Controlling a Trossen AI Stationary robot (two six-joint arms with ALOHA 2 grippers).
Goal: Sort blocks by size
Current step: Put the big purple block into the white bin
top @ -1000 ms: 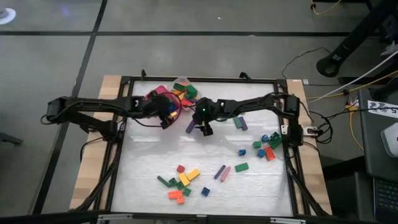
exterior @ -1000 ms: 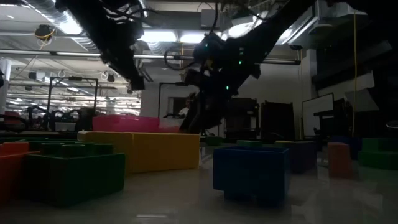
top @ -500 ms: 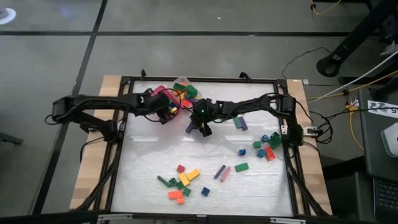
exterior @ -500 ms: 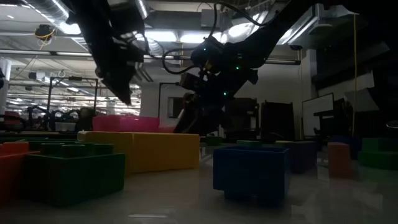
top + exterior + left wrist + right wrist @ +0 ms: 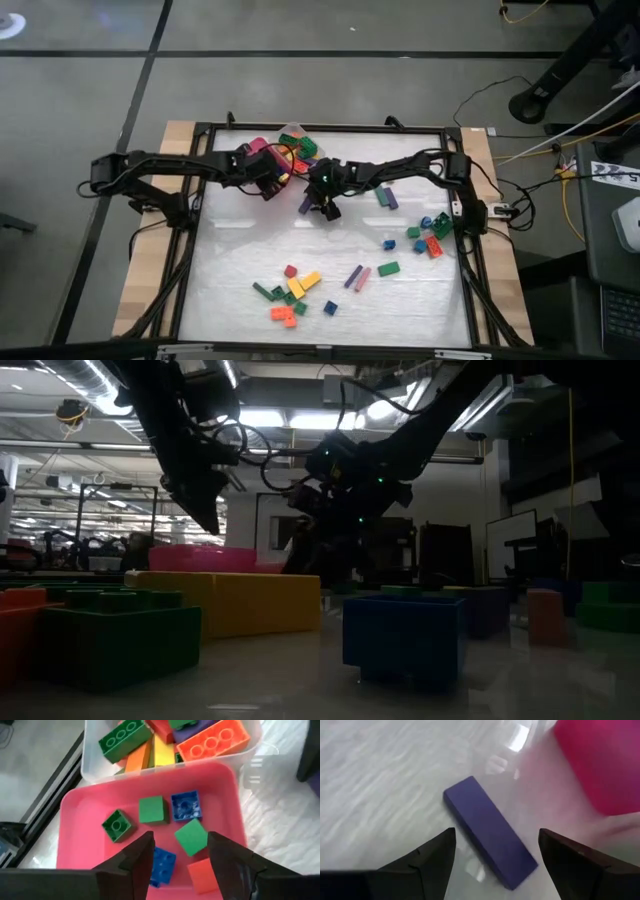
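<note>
From my seat I can't read any text, label, brand or number in these views. Black marks show on a white sheet (image 5: 612,171) at the right edge of the overhead view, but they are too small to read.

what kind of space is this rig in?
Likely a robotics lab or workshop: ceiling strip lights over an open room, loose cables on grey floor, a framed table with two arms.
</note>
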